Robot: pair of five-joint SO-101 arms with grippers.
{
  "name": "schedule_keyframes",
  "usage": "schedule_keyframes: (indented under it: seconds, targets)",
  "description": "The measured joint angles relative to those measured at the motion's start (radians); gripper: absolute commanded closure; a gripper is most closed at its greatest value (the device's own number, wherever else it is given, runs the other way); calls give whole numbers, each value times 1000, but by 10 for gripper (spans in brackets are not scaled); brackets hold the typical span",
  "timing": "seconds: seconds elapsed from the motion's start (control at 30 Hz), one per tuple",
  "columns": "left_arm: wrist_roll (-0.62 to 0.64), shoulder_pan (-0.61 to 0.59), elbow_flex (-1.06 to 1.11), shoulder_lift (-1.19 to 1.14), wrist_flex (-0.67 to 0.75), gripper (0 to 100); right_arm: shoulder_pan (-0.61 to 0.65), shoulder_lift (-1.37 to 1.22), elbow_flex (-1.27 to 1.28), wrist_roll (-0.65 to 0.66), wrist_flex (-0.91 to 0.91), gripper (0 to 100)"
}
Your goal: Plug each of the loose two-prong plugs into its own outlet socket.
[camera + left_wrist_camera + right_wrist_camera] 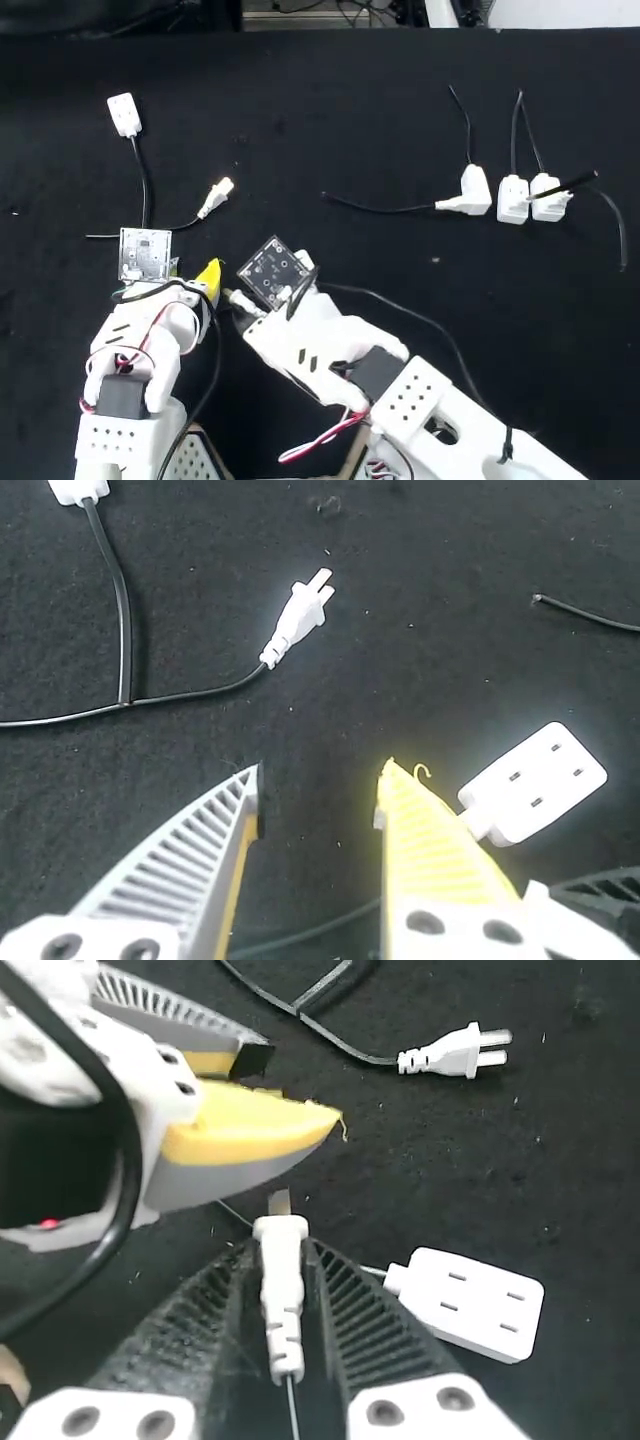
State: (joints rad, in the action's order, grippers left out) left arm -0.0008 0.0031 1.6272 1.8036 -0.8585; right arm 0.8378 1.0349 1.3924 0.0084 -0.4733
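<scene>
Right wrist view: white moulded two-prong plug (282, 1290), flat metal prongs pointing forward, is clamped between the ribbed black fingers (350, 1300) of the right gripper (281, 1252). Just beside it on the matte black table (560, 1180) lies a white rectangular outlet socket (470, 1302) with rounded corners and bare slots. Left gripper (320, 780), one ribbed grey finger and one yellow, is spread apart, holding nothing. Second loose plug (300, 620) lies farther out.

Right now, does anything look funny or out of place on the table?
One thing: the plug held by the right gripper aims its prong at the yellow finger of the left gripper, not at the white socket lying beside it. A tiny curly strand also sticks off that finger's tip.
</scene>
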Motion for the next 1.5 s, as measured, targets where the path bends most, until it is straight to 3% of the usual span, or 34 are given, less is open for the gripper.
schedule_keyframes:
  seconds: [1.1,1.3,1.5]
  targets:
    - [0,-2,40,-2,80,809,35,9,-14,-2,-2,987]
    - [23,-60,40,-2,123,809,57,9,-14,0,-2,987]
    - [52,0,40,-2,124,809,57,9,-14,-2,-2,987]
